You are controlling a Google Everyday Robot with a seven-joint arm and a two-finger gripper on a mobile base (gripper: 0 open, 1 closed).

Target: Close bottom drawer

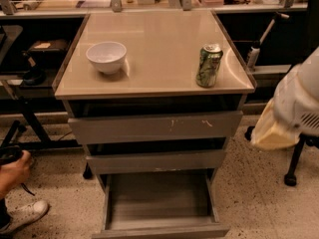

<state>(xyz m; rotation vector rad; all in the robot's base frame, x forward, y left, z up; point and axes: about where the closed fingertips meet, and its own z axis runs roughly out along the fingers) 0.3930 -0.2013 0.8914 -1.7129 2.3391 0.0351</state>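
Note:
The bottom drawer (pixel 159 203) is the narrowest of the three grey drawers and stands pulled far out, with its box empty and its plain front panel (pixel 162 231) at the lower edge of the view. Above it are the medium drawer front (pixel 155 161) and the widest front (pixel 154 127) with white scratch marks, both slightly out. A white and cream part of my arm (pixel 294 108) hangs at the right, beside the cabinet and level with the upper drawers. The gripper itself is in view.
A white bowl (pixel 106 57) and a green can (pixel 209 65) stand on the beige cabinet top (pixel 154 44). A person's hand (pixel 15 171) and shoe (pixel 26 214) are on the left. A chair base (pixel 294 168) is on the right, and dark desks are behind.

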